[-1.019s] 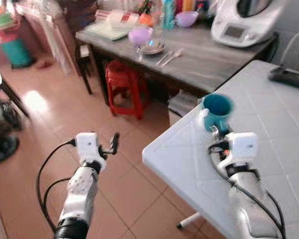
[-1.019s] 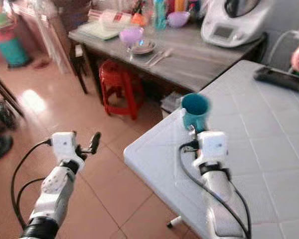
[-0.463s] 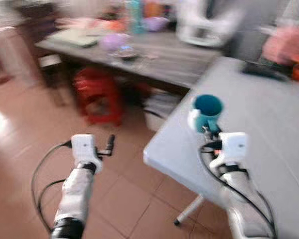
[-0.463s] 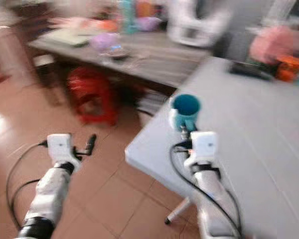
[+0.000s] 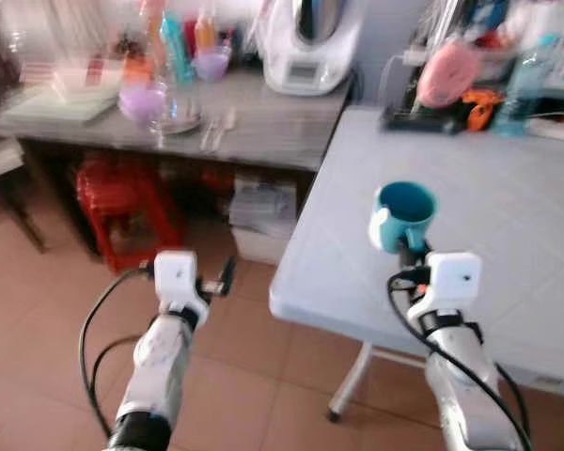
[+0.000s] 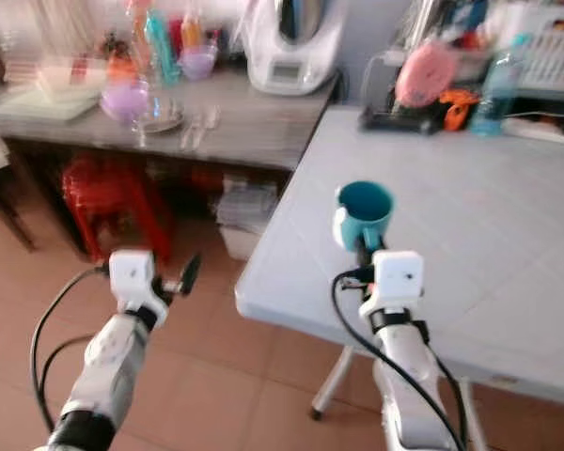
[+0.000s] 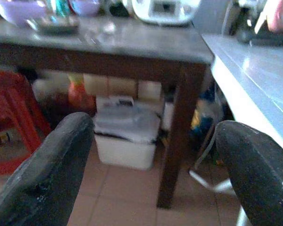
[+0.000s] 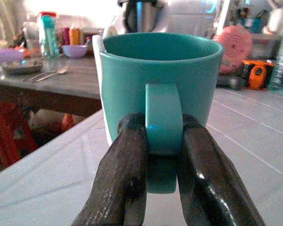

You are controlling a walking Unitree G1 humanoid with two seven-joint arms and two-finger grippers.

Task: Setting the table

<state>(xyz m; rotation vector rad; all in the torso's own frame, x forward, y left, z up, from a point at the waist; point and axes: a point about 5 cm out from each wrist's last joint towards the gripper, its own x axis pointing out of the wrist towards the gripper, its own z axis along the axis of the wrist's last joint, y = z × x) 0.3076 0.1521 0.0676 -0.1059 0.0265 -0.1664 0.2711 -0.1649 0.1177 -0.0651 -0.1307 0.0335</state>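
Note:
A teal mug (image 5: 403,215) is held above the near left part of the white table (image 5: 508,188). My right gripper (image 8: 162,141) is shut on the mug's handle (image 8: 163,117), with one black finger (image 8: 125,174) on each side of it. The mug stands upright and its inside looks empty. My left gripper (image 5: 224,277) is out over the tiled floor, left of the table's corner, open and holding nothing; its two fingers (image 7: 47,169) stand far apart in the left wrist view.
A grey side table (image 5: 273,127) stands behind, with a purple bowl (image 5: 143,99), a plate, cutlery (image 5: 216,127), bottles and a white kitchen machine (image 5: 310,47). Under it are a red stool (image 5: 122,202) and a white box (image 7: 125,136). Clutter lines the white table's far edge.
The camera has swung to the right, so the whole scene has shifted left. My right gripper has kept the mug in its hold and the left has stayed open.

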